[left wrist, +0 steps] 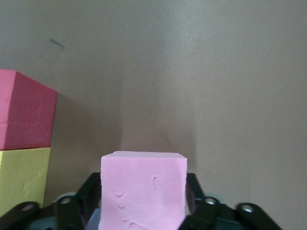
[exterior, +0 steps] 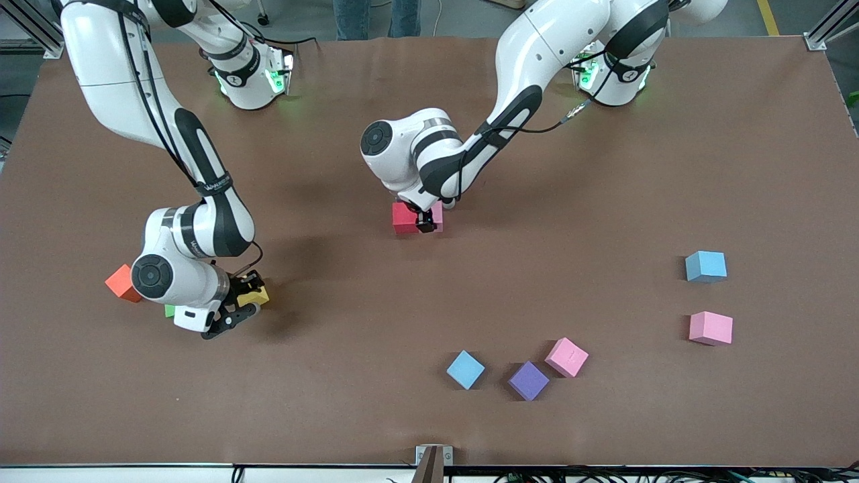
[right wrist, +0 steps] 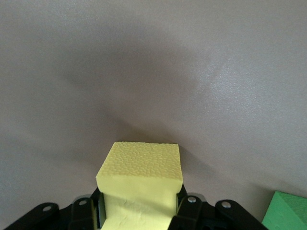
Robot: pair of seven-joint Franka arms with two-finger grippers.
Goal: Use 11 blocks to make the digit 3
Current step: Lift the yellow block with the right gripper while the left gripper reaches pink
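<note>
Left gripper (exterior: 427,222): low at mid-desk, jaws on either side of a pink cube (left wrist: 143,189) that sits on the desk (exterior: 604,168); whether they press it or stand slack cannot be told. Beside that cube, touching it in the front view, a red cube (exterior: 405,218). The left wrist view also shows a yellow cube (left wrist: 23,177) next to the red one. Left arm reaches from its base down to mid-desk, forearm sloping, wrist bent to point the jaws downward.

Right gripper (exterior: 243,300): low at the right arm's end of the desk, jaws closing on a second yellow cube (exterior: 257,295) between the two fingers (right wrist: 188,208). A green cube (exterior: 170,310) lies just beside, mostly hidden under the wrist in the front view. An orange cube (exterior: 121,282) lies near, toward the desk edge. Right arm comes down from its base in a long bend, elbow high, wrist rolled sideways above the cube.

Loose stock nearer the front camera: light blue cube (exterior: 465,369), purple cube (exterior: 528,380), second pink cube (exterior: 566,357) close to the purple. Toward the left arm's end: second light blue cube (exterior: 705,265), third pink cube (exterior: 711,328) nearer the camera.
</note>
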